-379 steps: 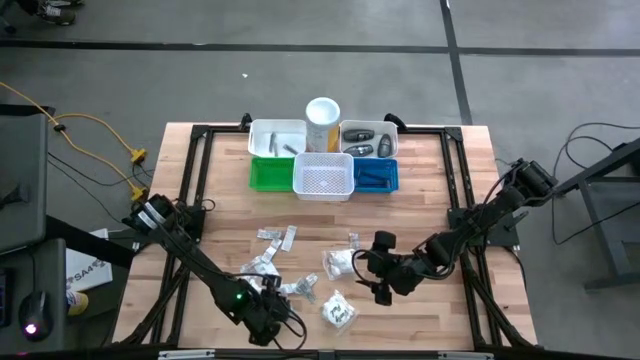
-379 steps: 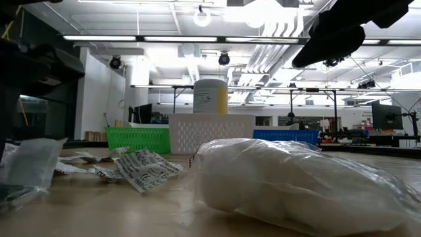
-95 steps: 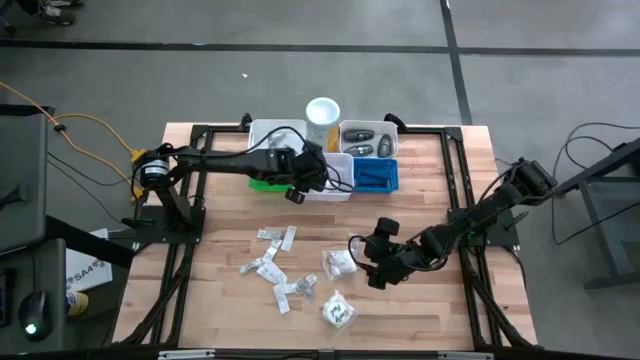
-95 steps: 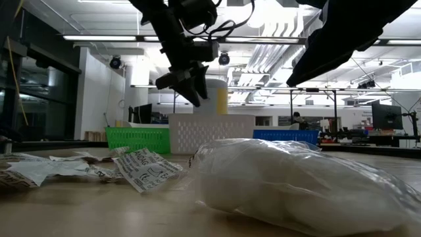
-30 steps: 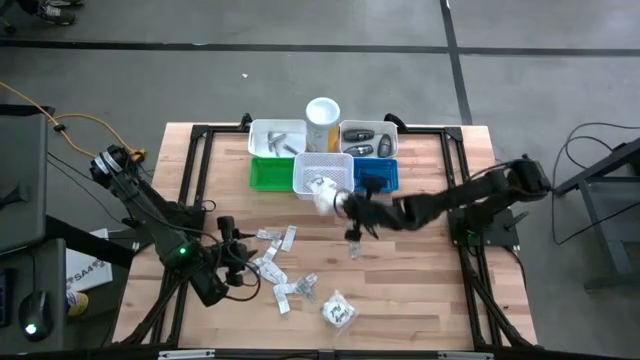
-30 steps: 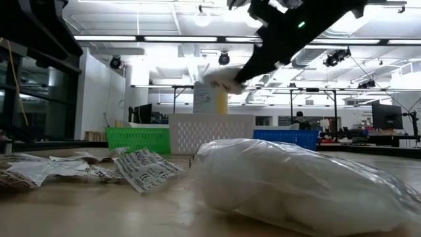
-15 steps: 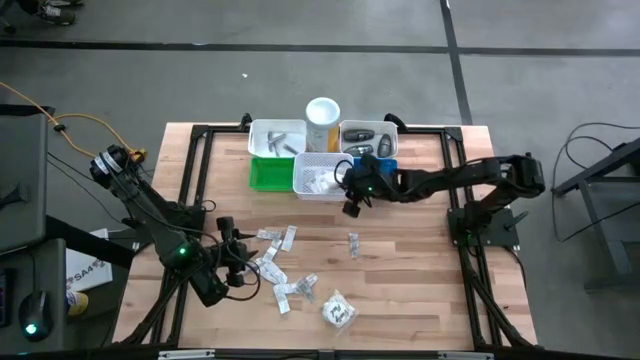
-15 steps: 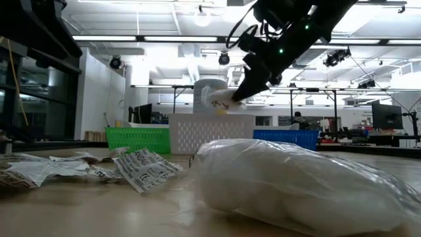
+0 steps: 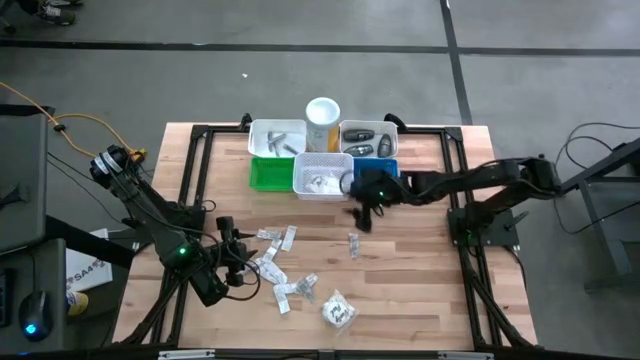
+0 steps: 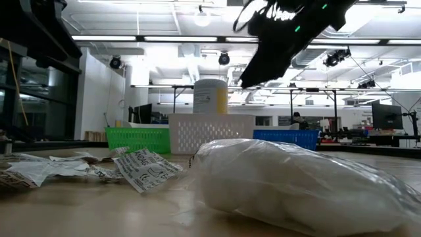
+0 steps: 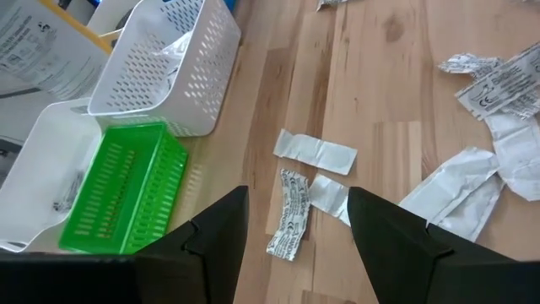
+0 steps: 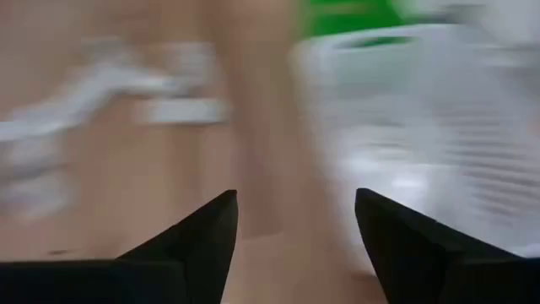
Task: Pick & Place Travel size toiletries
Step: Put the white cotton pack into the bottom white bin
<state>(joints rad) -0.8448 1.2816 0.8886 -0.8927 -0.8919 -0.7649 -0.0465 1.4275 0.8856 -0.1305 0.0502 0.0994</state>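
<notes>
A crinkly clear packet (image 9: 318,182) is seen in the perforated white basket (image 9: 323,161), left of the empty, spread right tool (image 9: 362,213); the left tool (image 9: 238,265), likewise spread, is held beside scattered sachets (image 9: 277,240) at lower left.

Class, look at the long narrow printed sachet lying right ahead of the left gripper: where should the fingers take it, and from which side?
Grip the narrow sachet across its short width, near mid-length, coming straight down from above. It lies flat on the table, so no side approach fits. The open left gripper already hangs above its near end.
</notes>
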